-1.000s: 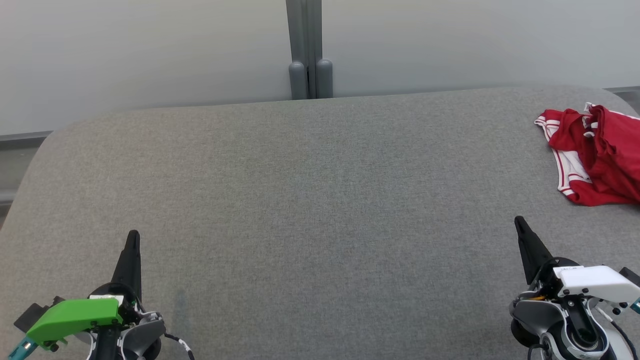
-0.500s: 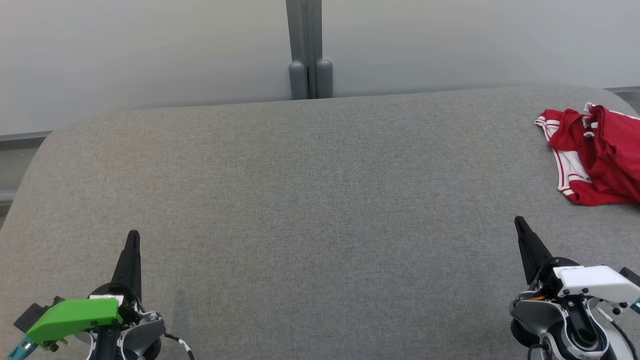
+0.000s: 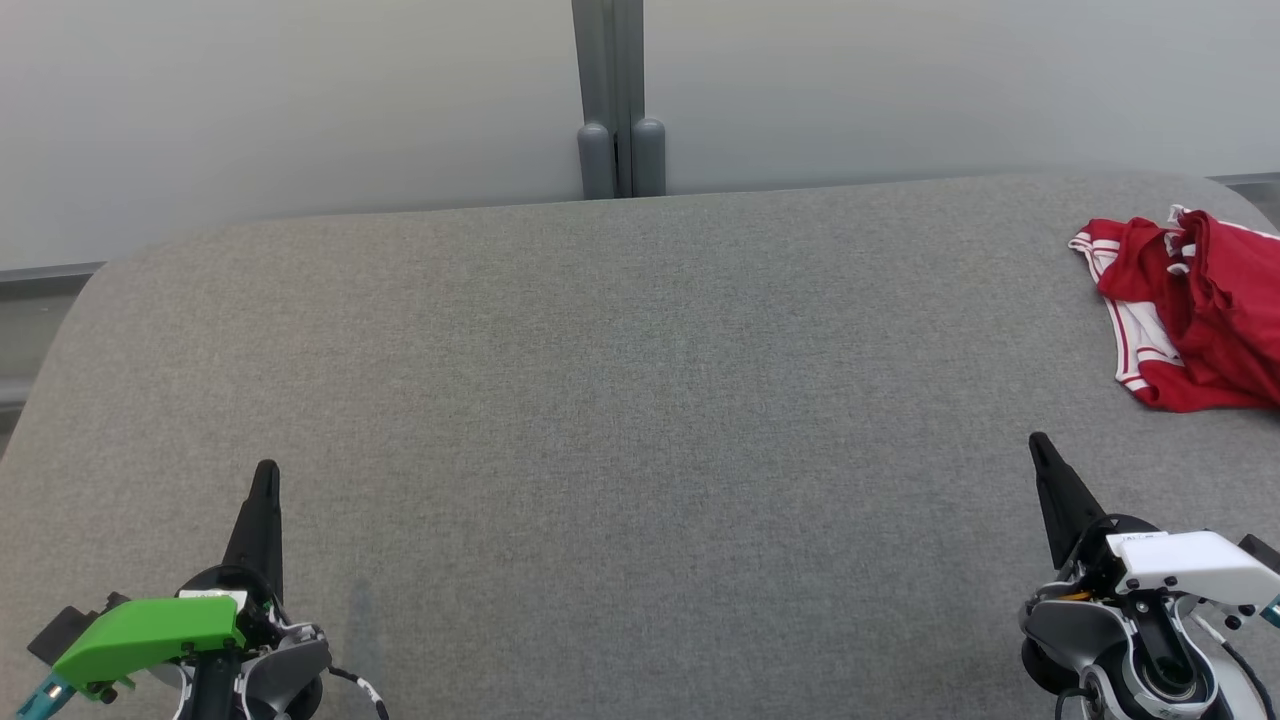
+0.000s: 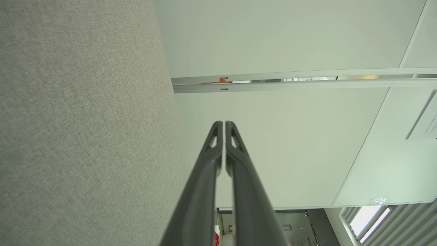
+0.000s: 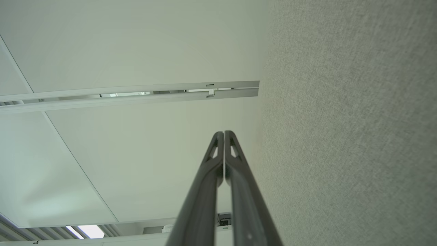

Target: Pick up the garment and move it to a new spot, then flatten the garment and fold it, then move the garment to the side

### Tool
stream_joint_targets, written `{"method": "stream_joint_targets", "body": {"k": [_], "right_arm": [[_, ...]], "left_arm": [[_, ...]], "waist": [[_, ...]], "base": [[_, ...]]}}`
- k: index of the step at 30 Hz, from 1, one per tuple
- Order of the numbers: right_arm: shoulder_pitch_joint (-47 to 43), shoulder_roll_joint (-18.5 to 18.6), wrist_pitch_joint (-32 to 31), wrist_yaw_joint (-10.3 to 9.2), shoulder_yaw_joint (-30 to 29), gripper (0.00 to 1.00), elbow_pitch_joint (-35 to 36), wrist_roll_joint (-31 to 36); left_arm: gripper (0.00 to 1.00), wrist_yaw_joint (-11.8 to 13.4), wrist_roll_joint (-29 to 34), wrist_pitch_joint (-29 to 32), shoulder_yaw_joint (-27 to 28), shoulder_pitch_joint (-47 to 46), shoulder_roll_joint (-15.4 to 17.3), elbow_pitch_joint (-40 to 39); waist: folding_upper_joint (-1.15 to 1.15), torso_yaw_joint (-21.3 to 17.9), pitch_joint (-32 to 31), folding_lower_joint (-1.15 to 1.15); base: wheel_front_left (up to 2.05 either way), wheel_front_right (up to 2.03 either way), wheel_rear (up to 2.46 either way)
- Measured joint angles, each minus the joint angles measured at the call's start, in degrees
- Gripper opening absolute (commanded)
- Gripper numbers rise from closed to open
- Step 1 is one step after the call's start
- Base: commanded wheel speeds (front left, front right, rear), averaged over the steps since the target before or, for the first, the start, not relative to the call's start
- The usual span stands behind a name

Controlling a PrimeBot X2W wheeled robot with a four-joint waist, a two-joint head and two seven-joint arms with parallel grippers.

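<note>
The garment is a red piece with white striped trim, lying crumpled at the far right of the grey fabric table and cut off by the head view's right edge. My left gripper rests at the lower left, shut and empty, far from the garment. My right gripper sits at the lower right, also shut and empty, a short way in front of and left of the garment. In the left wrist view the left gripper has its fingers pressed together. The right gripper looks the same in the right wrist view.
A pale wall with a grey post runs behind the table's far edge. The table's corners are rounded, with floor showing at the left edge. The wrist views show table fabric beside pale wall panels.
</note>
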State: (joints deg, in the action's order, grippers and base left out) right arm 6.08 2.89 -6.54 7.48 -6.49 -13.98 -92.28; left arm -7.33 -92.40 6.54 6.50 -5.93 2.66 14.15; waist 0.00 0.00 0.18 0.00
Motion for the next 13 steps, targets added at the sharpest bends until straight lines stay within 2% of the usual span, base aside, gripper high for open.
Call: {"method": "stream_joint_targets", "body": {"k": [13], "right_arm": [[0.00, -0.01, 0.00, 0.00, -0.01, 0.00, 0.00, 0.00]], "left_arm": [[0.00, 0.00, -0.01, 0.00, 0.01, 0.00, 0.00, -0.01]], "waist": [[0.00, 0.00, 0.00, 0.00]], "base": [[0.00, 0.00, 0.00]]}}
